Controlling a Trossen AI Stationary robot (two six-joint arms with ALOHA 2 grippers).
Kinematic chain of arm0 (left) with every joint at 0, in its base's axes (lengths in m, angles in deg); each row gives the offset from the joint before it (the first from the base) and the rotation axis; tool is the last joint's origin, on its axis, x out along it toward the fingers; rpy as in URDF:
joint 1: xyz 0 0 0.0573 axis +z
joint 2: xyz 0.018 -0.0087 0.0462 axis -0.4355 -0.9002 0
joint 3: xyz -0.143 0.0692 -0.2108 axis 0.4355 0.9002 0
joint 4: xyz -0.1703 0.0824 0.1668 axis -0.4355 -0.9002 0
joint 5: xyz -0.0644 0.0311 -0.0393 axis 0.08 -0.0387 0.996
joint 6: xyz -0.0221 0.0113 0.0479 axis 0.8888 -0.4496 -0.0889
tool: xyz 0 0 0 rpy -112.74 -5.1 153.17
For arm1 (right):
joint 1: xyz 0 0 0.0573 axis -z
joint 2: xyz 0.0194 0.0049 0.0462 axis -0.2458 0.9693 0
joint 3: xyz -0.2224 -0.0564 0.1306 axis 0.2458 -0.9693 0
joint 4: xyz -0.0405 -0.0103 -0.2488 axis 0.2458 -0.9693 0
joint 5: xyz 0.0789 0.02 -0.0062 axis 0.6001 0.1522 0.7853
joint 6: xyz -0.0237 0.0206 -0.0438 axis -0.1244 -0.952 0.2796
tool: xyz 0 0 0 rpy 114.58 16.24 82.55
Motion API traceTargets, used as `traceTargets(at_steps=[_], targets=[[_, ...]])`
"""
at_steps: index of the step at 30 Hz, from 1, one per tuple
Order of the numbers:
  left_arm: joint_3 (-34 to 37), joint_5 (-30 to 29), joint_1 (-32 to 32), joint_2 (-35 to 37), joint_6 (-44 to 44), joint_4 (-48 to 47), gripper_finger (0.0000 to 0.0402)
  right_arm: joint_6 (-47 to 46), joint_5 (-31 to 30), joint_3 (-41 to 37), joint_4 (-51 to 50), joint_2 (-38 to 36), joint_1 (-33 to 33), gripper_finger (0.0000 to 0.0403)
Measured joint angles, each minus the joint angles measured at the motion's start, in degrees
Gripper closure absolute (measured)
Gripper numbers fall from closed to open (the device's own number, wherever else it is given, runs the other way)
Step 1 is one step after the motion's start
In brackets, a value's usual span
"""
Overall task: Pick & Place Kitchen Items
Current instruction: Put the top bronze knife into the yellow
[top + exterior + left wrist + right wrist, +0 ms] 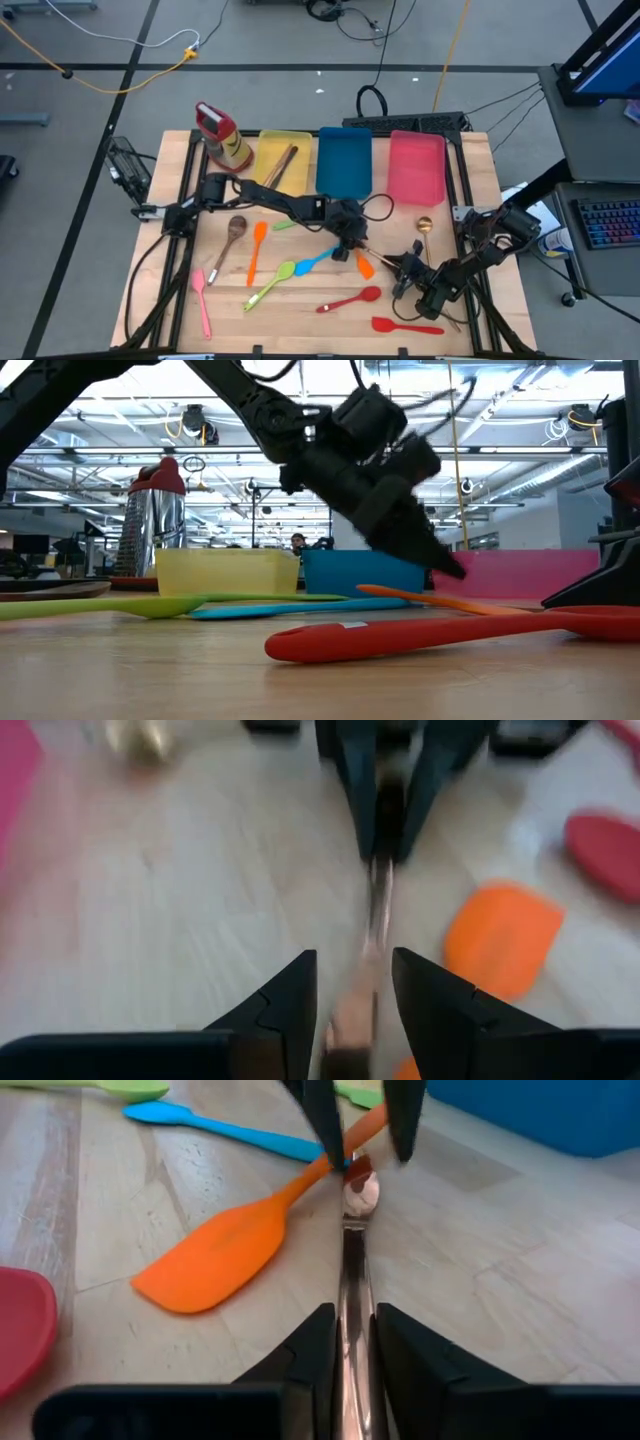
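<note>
A thin metal spoon (352, 1260) lies between my two grippers at the table's middle right. My right gripper (347, 1350) is shut on its handle and shows in the high view (398, 264). My left gripper (355, 1000), open, shows there too (360, 247). Its fingers (325, 1125) stand on either side of the spoon's bowl (360, 1192); I cannot tell whether they touch it. An orange spatula (363, 266) lies flat just beside them, with a blue spoon (316, 260) and a green spoon (275, 281) to its left. My right gripper pinches the metal spoon's handle (350, 1295) between its two fingers. The fingers come low from the table's right and near side and lie along the handle. The spoon points out ahead of them, about level, bowl end toward my left gripper.
Yellow (283, 160), blue (344, 160) and pink (415, 168) trays line the far side; the yellow one holds a wooden utensil. A red-topped grater (222, 135) stands far left. Red spoon (350, 298), red spatula (405, 325), pink, orange, wooden and gold (424, 230) spoons lie around.
</note>
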Motion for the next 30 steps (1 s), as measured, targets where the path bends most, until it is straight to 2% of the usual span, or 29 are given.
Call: traceTargets(at_steps=[16, 26, 30], targets=[[0.0, 0.23, -2.18, -0.63, -5.37, 3.26, 0.0266, 0.18, -1.55, -0.08, 0.01, 0.15, 0.2, 0.0351], [0.04, -2.22, -3.43, -2.78, -5.45, 5.73, 0.0266, -1.51, -2.36, -0.17, 0.5, 0.27, 0.24, 0.0349], [-0.02, -3.63, -3.05, -4.13, -4.56, 9.56, 0.0266, -1.52, -2.4, -0.24, 1.06, 0.26, 0.27, 0.0348]])
